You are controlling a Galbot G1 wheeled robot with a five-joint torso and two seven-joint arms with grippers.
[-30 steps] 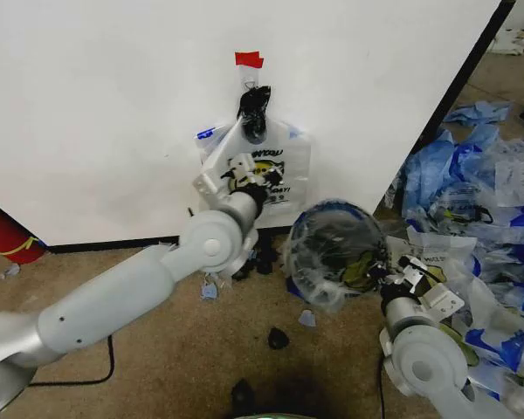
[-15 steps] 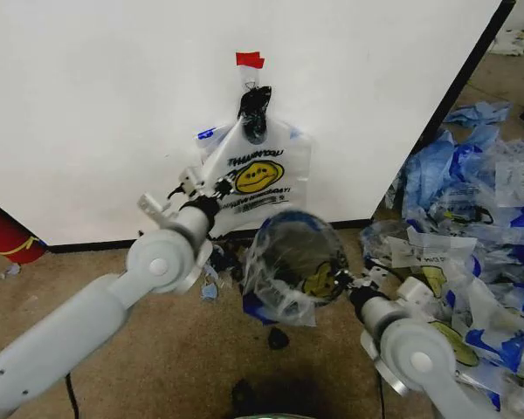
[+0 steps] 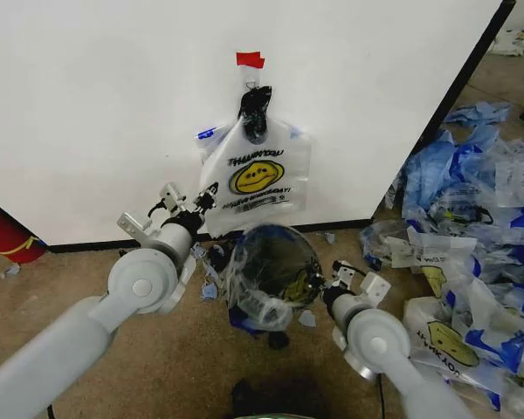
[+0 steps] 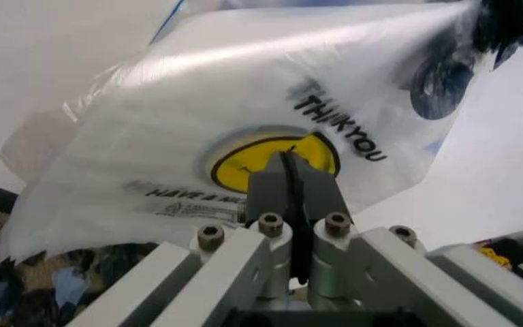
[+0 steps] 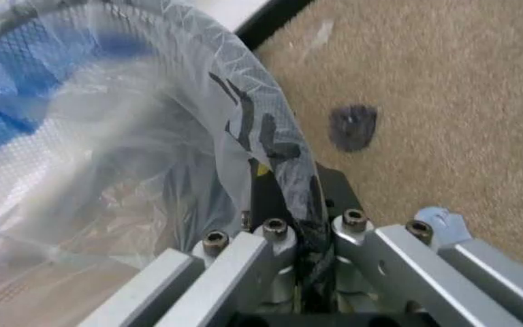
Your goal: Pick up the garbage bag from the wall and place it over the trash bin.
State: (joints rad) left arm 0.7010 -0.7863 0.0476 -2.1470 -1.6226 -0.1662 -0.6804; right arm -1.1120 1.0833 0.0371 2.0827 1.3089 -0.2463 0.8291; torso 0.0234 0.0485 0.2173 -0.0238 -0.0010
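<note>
Garbage bag point(image 3: 255, 175): thin white plastic with a yellow smiley face and black "THANK YOU" print, hanging flat against the wall point(image 3: 96, 105) from a black hook or clip point(image 3: 254, 112), just under a small piece of red tape point(image 3: 250, 59), near the wall's lower edge. Its handles are gathered at the clip; the body hangs loose with its bottom close to the black strip along the wall's base. Left gripper point(image 3: 201, 201): raised just beside the bag's lower left corner; in the left wrist view its fingers point(image 4: 291, 187) are pressed together, pointing at the smiley face with nothing between them. Trash bin point(image 3: 275, 262): round black wire mesh, already lined with clear plastic, tilted with its mouth toward the camera, held above the brown carpet floor point(image 3: 157, 367) below the hanging bag. Right gripper point(image 3: 326, 284): pinching the bin's rim and liner at its right side. Heap of blue-and-white bags point(image 3: 472, 218): on the floor past the wall's right edge.
</note>
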